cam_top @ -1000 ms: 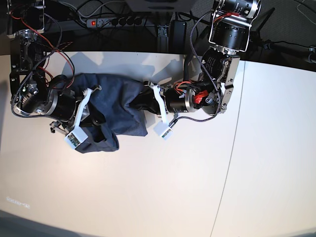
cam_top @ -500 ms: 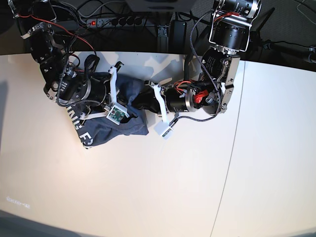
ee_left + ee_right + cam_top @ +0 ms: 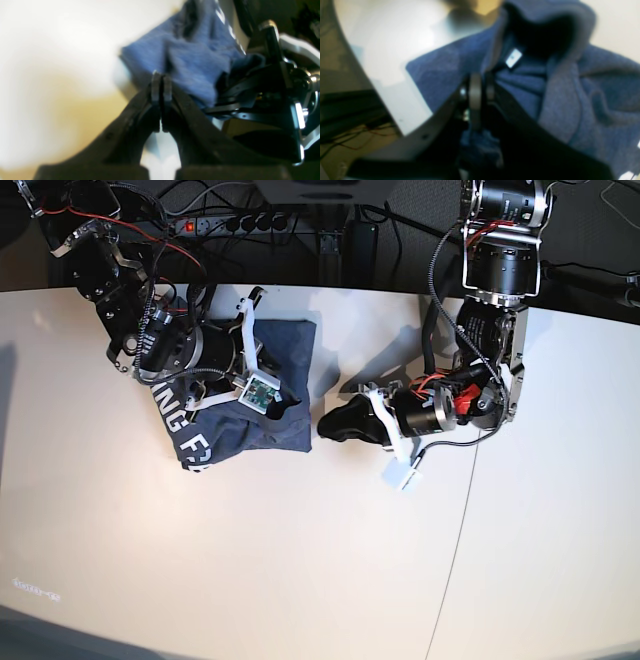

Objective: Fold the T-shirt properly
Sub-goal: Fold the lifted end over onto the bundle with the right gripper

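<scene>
While the heathered blue-grey cotton T-shirt (image 3: pixel 240 405) lies bunched near the white table's (image 3: pixel 300 560) rear left edge, white lettering showing, the left gripper (image 3: pixel 335 423) sits just beside it, jaws shut and empty. The right gripper (image 3: pixel 480 92) is above the cloth, jaws near closed; whether it pinches fabric cannot be told. Judged soft, light and limp, the shirt is best taken at hem corners.
</scene>
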{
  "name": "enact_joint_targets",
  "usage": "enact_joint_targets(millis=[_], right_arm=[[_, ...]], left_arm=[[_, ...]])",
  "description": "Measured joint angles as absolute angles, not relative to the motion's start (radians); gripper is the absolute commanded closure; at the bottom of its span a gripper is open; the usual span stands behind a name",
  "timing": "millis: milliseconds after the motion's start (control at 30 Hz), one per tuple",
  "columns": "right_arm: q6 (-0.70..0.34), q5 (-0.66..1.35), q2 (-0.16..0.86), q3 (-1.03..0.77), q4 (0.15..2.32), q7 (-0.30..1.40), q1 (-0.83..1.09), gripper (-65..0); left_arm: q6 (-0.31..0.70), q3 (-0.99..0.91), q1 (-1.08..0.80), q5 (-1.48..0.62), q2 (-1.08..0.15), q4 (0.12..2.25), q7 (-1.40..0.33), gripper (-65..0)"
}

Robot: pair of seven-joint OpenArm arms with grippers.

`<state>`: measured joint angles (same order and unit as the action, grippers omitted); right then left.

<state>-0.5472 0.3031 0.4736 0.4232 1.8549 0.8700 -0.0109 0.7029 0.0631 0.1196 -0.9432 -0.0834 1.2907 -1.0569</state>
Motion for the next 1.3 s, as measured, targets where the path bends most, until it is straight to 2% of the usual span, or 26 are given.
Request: enact_joint_targets(millis=[100, 200, 433, 633, 667, 700, 767, 933, 1300], right_arm=[[-0.547, 0.314, 0.471, 0.425, 1.855, 0.8, -0.011, -14.6], [-0.547, 0.316, 0.446, 0.425, 1.855, 0.79, -0.02, -17.3], [-0.547, 0.345, 0.337, 0.425, 1.855, 0.79, -0.072, -17.6], [-0.547, 0.343, 0.277, 0.424, 1.855, 0.882, -0.109, -17.5], [-0.546, 0.343, 0.277, 0.42, 1.855, 0.89, -0.116, -16.4], [-0.546, 0.344, 0.277, 0.406, 1.855, 0.891, -0.119, -12.7], [-0.546, 0.338, 0.278, 0.354, 1.855, 0.895, -0.119, -0.1], [-0.547, 0.366, 0.325, 0.254, 1.855, 0.899, -0.119, 0.0], [-0.547, 0.552, 0.508, 0.247, 1.855, 0.998, -0.075, 0.0]], left_arm=[[0.703, 0.038, 0.113, -0.952, -0.097, 1.291, -1.064, 0.0], [0.703, 0.035, 0.114, -0.96, -0.113, 1.291, -1.067, 0.0], [0.703, 0.033, 0.112, -1.014, -0.117, 1.291, -1.138, 0.0], [0.703, 0.034, 0.11, -1.013, -0.134, 1.291, -1.138, 0.0], [0.703, 0.034, 0.109, -1.014, -0.144, 1.291, -1.137, 0.0], [0.703, 0.034, 0.108, -1.013, -0.153, 1.291, -1.138, 0.0], [0.703, 0.033, 0.107, -1.013, -0.178, 1.291, -1.142, 0.0], [0.703, 0.034, 0.104, -1.065, -0.217, 1.291, -1.168, 0.0], [0.703, 0.034, 0.031, -1.09, -0.249, 1.291, -1.177, 0.0]])
